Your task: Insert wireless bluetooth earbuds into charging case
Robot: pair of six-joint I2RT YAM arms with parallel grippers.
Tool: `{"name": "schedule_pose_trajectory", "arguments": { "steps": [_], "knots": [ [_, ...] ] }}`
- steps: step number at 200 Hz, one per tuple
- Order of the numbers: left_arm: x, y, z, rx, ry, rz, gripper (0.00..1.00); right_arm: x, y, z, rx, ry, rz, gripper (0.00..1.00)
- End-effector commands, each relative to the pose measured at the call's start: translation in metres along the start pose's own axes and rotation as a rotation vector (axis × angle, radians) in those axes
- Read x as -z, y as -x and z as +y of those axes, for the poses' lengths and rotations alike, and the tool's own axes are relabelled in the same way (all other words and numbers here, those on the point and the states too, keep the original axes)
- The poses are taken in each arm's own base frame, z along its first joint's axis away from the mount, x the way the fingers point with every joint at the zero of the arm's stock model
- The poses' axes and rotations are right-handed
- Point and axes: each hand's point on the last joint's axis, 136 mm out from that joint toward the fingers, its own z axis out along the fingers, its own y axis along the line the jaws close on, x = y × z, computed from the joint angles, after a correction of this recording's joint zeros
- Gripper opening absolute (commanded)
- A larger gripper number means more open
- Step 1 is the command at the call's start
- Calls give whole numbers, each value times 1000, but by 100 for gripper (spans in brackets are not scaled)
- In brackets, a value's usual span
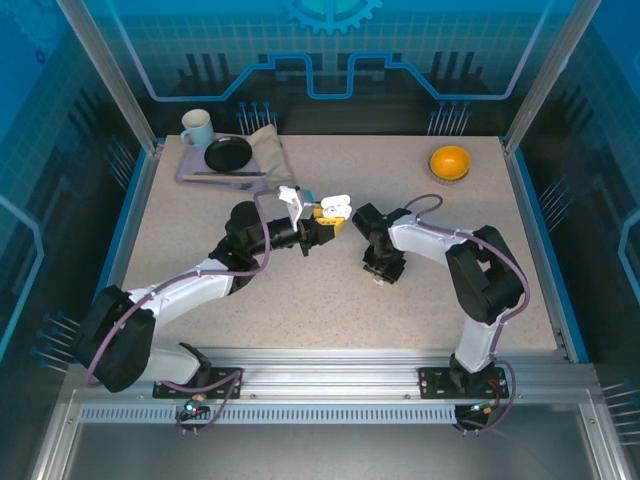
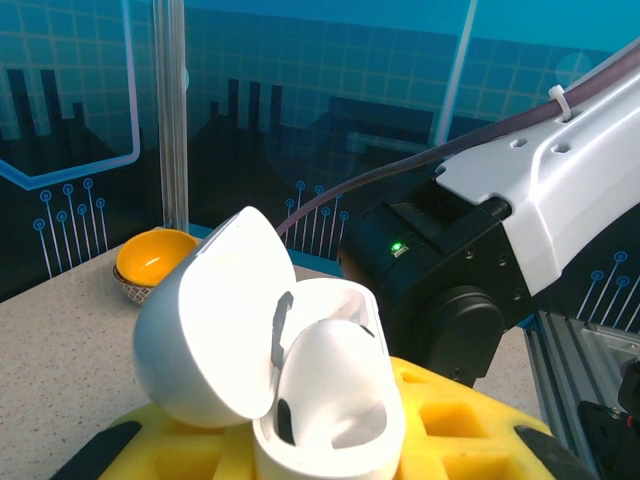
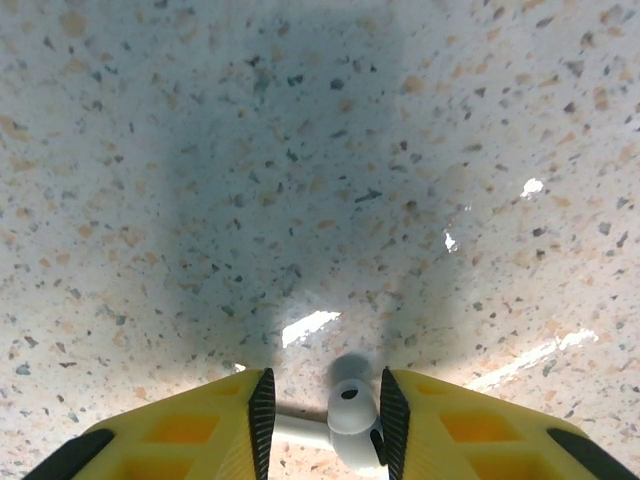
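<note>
1. Nearest the top camera, the left arm and the right arm rise from the metal rail at the table's near edge and reach in towards the middle.
2. The speckled table is bare in front of both grippers and along its left and right edges.
3. A tray fills the far left corner. It carries a mug, a black plate and a cloth.
4. An orange bowl sits near the far right edge, well apart from both arms.
5. The left gripper is clamped on the white charging case above mid-table, and the lid is swung open.
6. The right gripper points straight down just beside the left one. Its yellow fingers are part open around a white earbud on the tabletop.
</note>
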Motion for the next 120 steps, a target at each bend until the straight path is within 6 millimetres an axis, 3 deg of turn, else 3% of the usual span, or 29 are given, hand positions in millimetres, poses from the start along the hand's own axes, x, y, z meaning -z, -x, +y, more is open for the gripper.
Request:
{"name": "schedule_pose_trajectory", "arguments": {
  "steps": [1,49,88,120],
  "knots": [
    [3,15,-1,-27,-4,-38,0,5,-9,-2,26,12,14,36],
    [5,14,-2,-28,-1,-41,0,18,-13,-21,-84,45,-14,49],
    [4,14,-1,-25,5,-44,0,19,-20,-32,-281,17,6,50],
    [5,16,0,-26,6,-46,0,12,-26,-29,-471,40,41,49]
  ]
}}
